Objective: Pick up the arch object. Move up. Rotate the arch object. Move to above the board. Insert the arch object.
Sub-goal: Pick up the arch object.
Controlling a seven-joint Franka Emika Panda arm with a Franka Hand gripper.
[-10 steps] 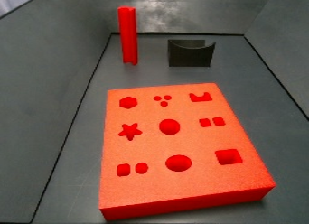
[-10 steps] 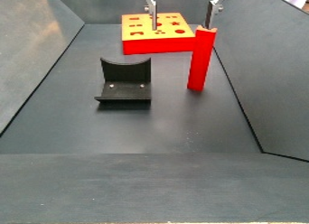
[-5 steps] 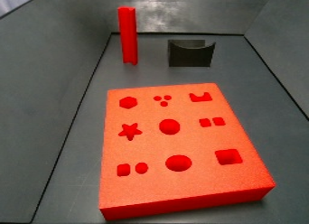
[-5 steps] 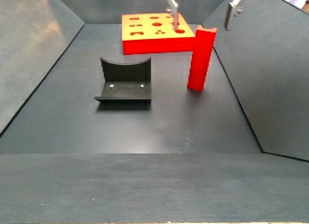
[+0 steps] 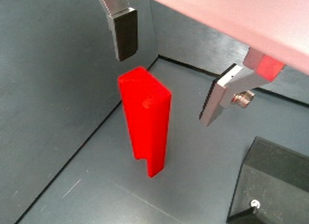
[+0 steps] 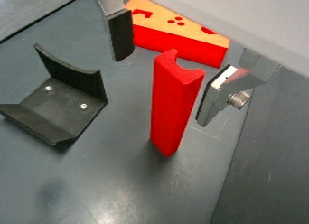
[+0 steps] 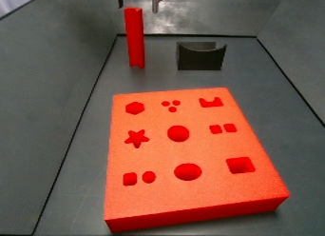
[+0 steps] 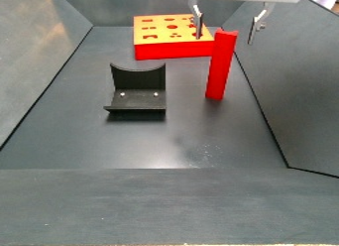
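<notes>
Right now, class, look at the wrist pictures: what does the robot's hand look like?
The hand, above the red arch, has two flat silver plate fingers tipped with dark rectangular pads. One finger carries a small round silver bolt at its side. Above them sits a pale body.

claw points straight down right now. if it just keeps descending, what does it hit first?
Probably nothing at first: the open claw straddles the arch object, whose top would pass between the fingers. Then the floor. Alignment looks centred, but depth is uncertain.

claw (image 5: 172,60) — jaws apart, above | arch object (image 5: 145,116) — upright between fingers (image 5: 125,33), untouched
</notes>
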